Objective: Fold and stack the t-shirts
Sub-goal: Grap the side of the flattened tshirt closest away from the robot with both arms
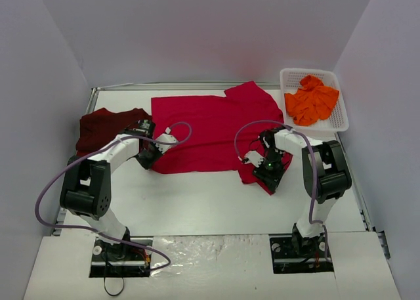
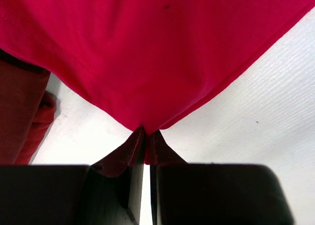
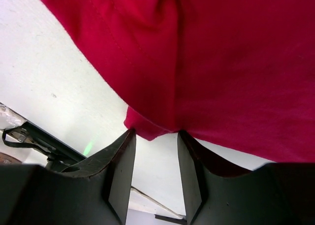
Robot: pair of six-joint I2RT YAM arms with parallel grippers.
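Looks like a robotics lab test booth, definitely no home. Going by the plain pale walls [image 1: 197, 31] boxing in a white table [image 1: 216, 205], with a left arm [image 1: 92, 182] and right arm [image 1: 325, 172] bolted onto black plates [image 1: 302, 254] at its near edge.

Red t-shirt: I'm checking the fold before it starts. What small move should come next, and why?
Probably close the right gripper on the cloth. Its jaws stand apart with a corner of the red t-shirt at their tips, unclamped, while the left gripper is shut on the other corner.
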